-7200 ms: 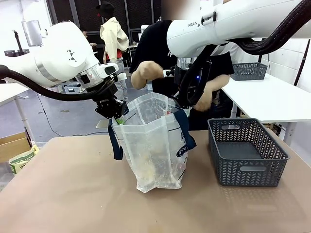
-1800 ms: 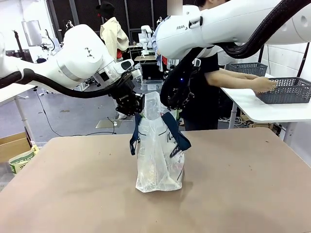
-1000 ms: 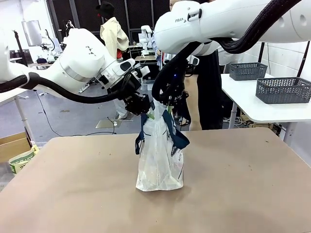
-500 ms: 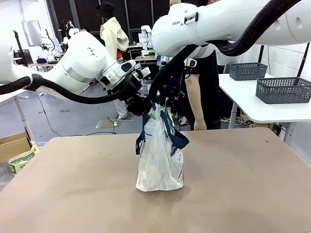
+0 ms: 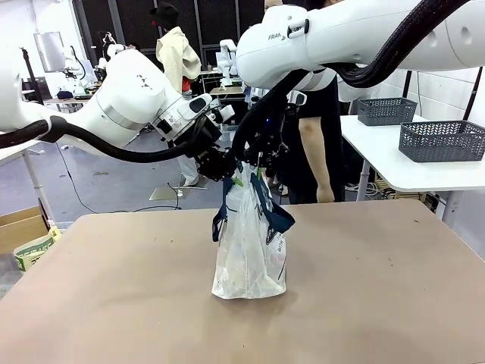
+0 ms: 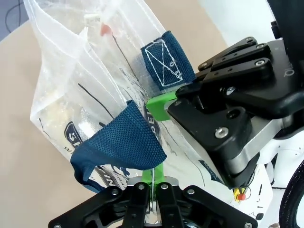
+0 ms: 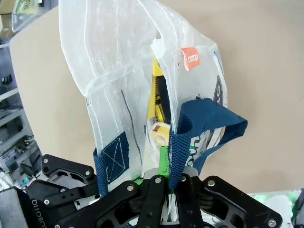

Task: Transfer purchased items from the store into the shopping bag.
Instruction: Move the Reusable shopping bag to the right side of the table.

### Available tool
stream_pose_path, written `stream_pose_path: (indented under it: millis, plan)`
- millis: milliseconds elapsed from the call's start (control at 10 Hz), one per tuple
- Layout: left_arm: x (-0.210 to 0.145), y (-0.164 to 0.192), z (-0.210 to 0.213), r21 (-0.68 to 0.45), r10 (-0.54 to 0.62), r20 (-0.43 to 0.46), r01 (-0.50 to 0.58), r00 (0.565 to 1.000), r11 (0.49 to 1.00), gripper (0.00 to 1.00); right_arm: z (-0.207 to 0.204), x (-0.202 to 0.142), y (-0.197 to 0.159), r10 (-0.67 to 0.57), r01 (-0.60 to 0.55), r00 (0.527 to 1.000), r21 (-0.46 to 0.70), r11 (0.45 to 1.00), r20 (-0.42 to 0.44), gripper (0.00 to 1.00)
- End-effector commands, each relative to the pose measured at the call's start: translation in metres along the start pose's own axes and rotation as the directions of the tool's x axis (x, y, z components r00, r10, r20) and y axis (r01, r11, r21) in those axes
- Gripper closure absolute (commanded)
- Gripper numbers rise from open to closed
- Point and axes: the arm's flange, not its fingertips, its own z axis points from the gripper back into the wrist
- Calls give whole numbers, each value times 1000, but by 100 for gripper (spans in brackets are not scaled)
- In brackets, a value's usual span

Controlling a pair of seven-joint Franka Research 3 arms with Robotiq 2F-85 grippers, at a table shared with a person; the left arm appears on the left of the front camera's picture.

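The shopping bag, translucent white with navy handles, stands upright in the middle of the brown table. Its mouth is pinched together between both arms. My left gripper is shut on the bag's top rim from the left, and my right gripper is shut on the rim from the right, close beside it. In the left wrist view my left gripper clamps the thin plastic under a drooping navy handle. In the right wrist view my right gripper grips the rim beside a navy strap, and a yellow item lies inside the bag.
A person stands behind the table's far edge, just beyond my right arm. Two dark grey perforated baskets rest on a white side table at the right. A cardboard box sits on the floor at the left.
Both grippers keep their hold on the bag's rim and have moved closer together. The person behind the table has shifted a little to the right.
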Motion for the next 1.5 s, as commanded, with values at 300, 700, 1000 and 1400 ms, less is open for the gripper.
stream_pose_path:
  millis: [300, 700, 1000, 1400]
  plan:
    - [-9, -1, 2, -26, 27, 79, -25, 996, 999, 5, 0, 0, -1, -18, 18, 1000, 26, 1000, 1, 100]
    - [-27, -8, 3, -75, 38, 143, -27, 989, 997, 0, 2, 7, -8, -68, 68, 998, 61, 996, 8, 100]
    - [-43, -21, 5, -76, 42, 170, -29, 985, 997, 0, 6, 9, -12, -72, 70, 997, 63, 996, 18, 100]
    - [-48, -29, 4, -80, 35, 187, -20, 982, 997, 0, 3, 8, -7, -68, 67, 997, 61, 996, 22, 100]
